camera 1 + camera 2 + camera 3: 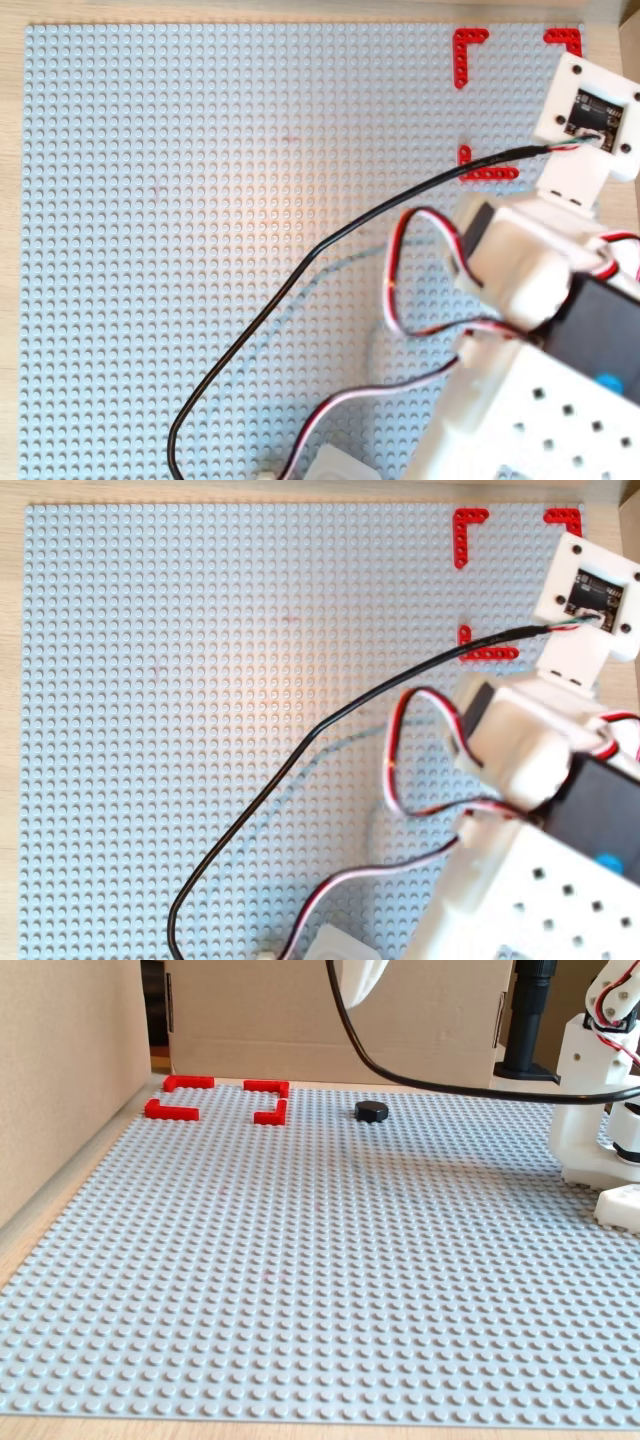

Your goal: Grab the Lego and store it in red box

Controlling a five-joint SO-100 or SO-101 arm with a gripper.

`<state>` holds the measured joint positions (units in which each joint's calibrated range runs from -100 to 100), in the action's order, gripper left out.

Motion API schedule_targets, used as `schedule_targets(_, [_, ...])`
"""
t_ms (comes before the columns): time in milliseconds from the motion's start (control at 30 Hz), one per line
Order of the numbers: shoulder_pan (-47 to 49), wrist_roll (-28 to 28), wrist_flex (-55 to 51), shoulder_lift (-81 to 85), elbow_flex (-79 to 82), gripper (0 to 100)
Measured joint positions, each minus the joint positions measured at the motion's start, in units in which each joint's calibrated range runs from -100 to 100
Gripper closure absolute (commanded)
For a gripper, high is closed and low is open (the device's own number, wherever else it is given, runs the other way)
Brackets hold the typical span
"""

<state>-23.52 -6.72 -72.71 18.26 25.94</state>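
While arm [540,260] masks overhead | Lego [371,1111] right of red box [265,1088]

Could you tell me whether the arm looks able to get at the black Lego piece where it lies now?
Probably yes: the Lego lies alone on the baseplate, outside the red box, with nothing beside it. Only the tip of the gripper itself is visible.

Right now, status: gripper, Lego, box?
Gripper partly in sight. Lego on the baseplate, outside the red box, right of it in the fixed view. Nothing between them.
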Motion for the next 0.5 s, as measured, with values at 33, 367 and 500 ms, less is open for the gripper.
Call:
schedule_targets(33, [-0.44, -0.44, 0.6, -2.03, 0.0, 95])
schedule_targets(367, [-5.53, -2.3, 9.41, -15.98, 0.0, 91])
schedule_targets(500, [-7.05, -2.83, 10.19, -21.13, 0.0, 86])
